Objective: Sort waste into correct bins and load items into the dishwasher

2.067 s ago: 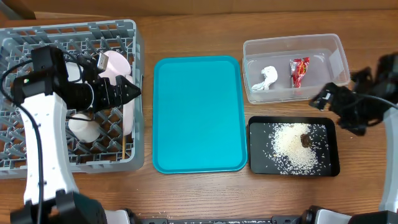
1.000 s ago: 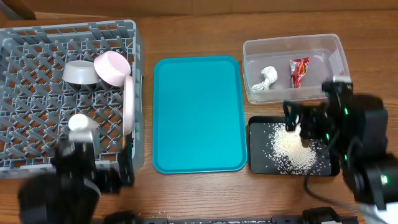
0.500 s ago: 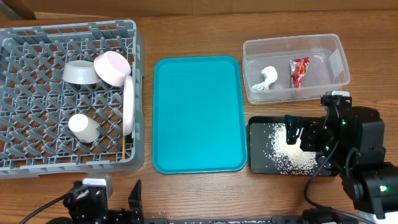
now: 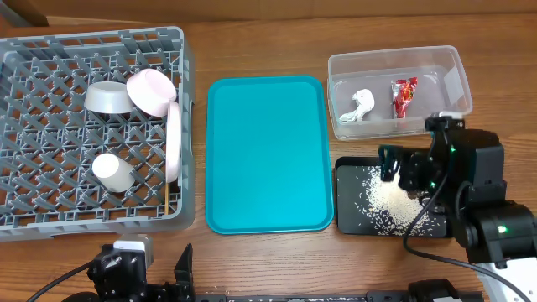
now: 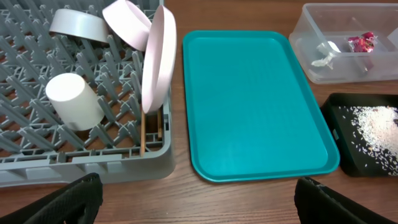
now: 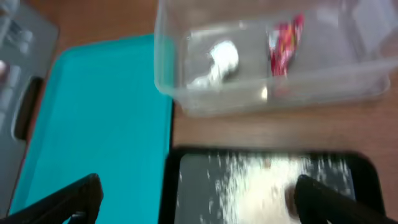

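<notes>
The grey dish rack (image 4: 50, 50) holds a grey-white bowl (image 4: 106, 97), a pink-sided bowl (image 4: 151, 91), a pale pink plate on edge (image 4: 173, 141), a white cup (image 4: 113, 172) and chopsticks (image 4: 170, 199). The clear tub (image 4: 457, 71) holds the white tissue (image 4: 361, 106) and red wrapper (image 4: 404, 95). The black tray (image 4: 346, 214) holds rice (image 4: 382, 210); the brown lump (image 6: 290, 199) shows in the right wrist view. My right gripper (image 6: 199, 208) is open and empty above the black tray. My left gripper (image 5: 199, 211) is open and empty over bare wood in front of the rack.
The teal serving tray (image 4: 267, 151) lies between the rack and the two bins, with nothing on it. My left arm (image 4: 126, 267) sits at the table's front edge. My right arm (image 4: 470, 193) covers the right part of the black tray.
My left arm has pulled out of the rack back to the front edge. My right arm has swung in from the right to hover over the black tray.
</notes>
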